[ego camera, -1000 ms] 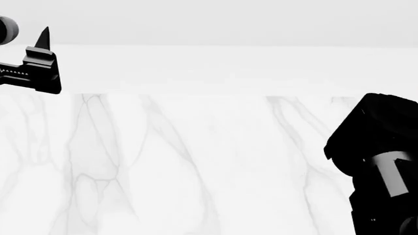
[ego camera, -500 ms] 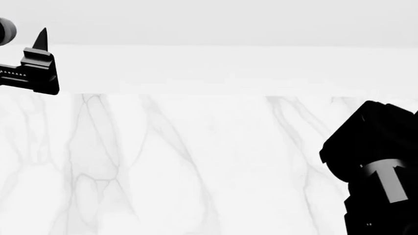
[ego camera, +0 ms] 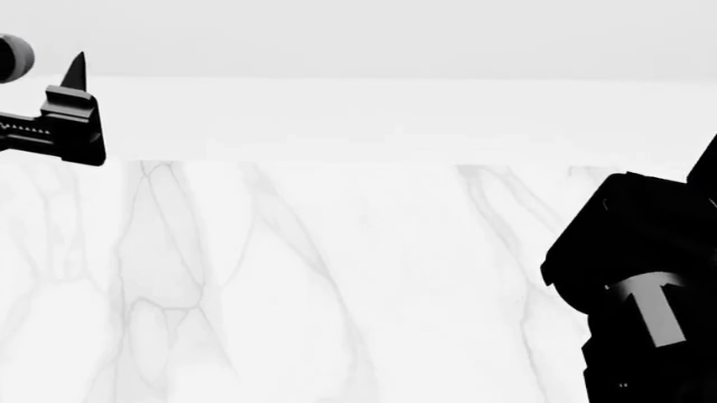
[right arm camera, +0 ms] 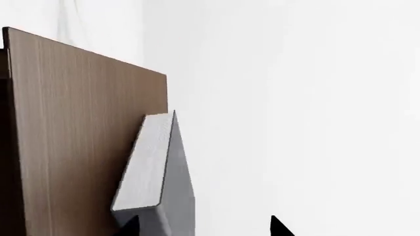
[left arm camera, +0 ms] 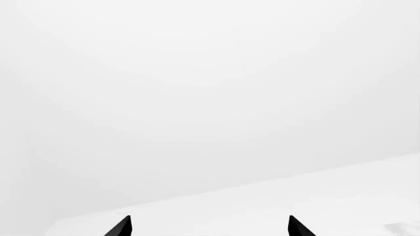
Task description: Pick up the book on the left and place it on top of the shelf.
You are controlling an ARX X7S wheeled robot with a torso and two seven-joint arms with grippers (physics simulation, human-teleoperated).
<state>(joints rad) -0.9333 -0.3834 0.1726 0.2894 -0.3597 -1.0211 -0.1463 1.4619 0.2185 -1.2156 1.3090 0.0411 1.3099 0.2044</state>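
Observation:
The right wrist view holds the book (right arm camera: 176, 191), thin, with a grey-looking cover and white page edges. It rests slanted against the flat brown board of the shelf (right arm camera: 78, 137). My right gripper (right arm camera: 204, 227) is open, its tips far apart; one tip overlaps the book's near end and the other stands apart from it. My left gripper (left arm camera: 208, 227) is open on nothing, facing blank white. In the head view neither the book nor the shelf shows. One left fingertip (ego camera: 75, 71) points up at the far left, and the right arm (ego camera: 639, 285) fills the lower right.
A white marble table (ego camera: 336, 277) with grey veins spans the head view, its far edge against a pale wall. Beyond the shelf board in the right wrist view there is only white background.
In the head view the right arm has shifted slightly to the left. The left gripper has barely moved.

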